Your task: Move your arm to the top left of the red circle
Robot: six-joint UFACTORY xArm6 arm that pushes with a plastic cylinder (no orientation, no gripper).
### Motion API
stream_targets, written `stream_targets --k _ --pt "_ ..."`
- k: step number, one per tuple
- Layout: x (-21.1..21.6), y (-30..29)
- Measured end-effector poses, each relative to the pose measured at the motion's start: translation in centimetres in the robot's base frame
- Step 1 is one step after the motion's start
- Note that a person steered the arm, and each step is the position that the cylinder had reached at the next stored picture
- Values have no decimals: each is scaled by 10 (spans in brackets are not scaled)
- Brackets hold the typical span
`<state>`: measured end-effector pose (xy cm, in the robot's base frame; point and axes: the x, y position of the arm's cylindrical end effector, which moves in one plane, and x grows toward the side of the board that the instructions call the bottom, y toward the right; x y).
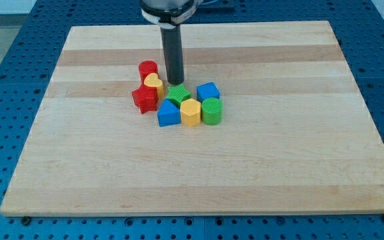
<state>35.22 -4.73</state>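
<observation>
Blue triangle (168, 115), tip (175, 82) right of red circle (148, 69)

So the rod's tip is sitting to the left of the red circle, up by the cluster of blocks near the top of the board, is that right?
Not quite. In the camera view, my tip is to the right of the red circle, not its left, just above the green star. The rest holds: both sit by the cluster of blocks in the upper half of the board.

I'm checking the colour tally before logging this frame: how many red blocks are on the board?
2. The red circle is at the cluster's top left, left of my tip; the red star sits just below it. None appears hidden.
</observation>
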Motion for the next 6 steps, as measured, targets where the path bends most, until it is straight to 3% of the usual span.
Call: stream_targets --k 2,3,6 --pt "-108 -33" --pt "-133 -77" --pt "-116 -91"
